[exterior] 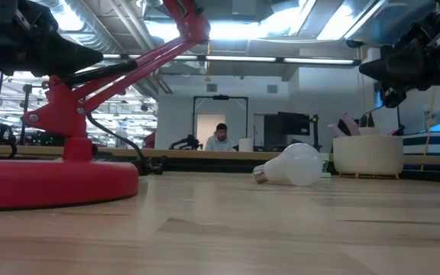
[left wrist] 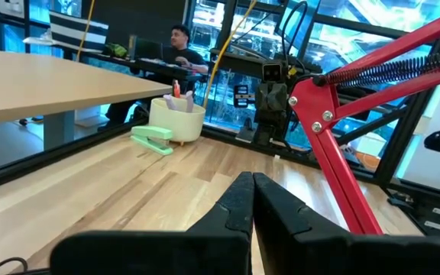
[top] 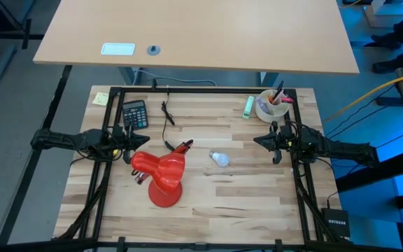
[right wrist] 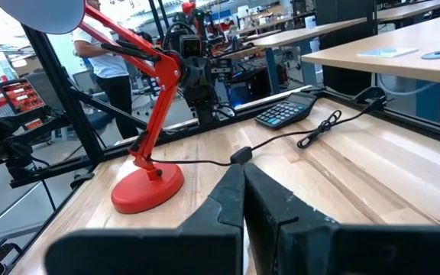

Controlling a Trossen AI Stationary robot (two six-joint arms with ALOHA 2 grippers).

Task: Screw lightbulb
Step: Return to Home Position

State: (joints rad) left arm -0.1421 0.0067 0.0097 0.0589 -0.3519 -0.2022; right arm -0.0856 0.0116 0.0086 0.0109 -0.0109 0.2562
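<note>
Right gripper (top: 259,141) over wooden table (top: 243,196); lightbulb (top: 220,159) mid-table; person (exterior: 221,138) beyond

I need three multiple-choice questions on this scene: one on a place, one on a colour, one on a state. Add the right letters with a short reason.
1. Where is the lightbulb? A) on the table, beside the red lamp; B) screwed into that lamp; C) on the floor.
2. What colour is the stapler? A) black; B) green; C) red.
3. How are the left gripper and right gripper? A) wide open; B) one holds the bulb; C) both shut, empty.
Answers: 1 A, it lies on the wood; 2 B, pale green by the white cup; 3 C, fingers meet with nothing between.
</note>
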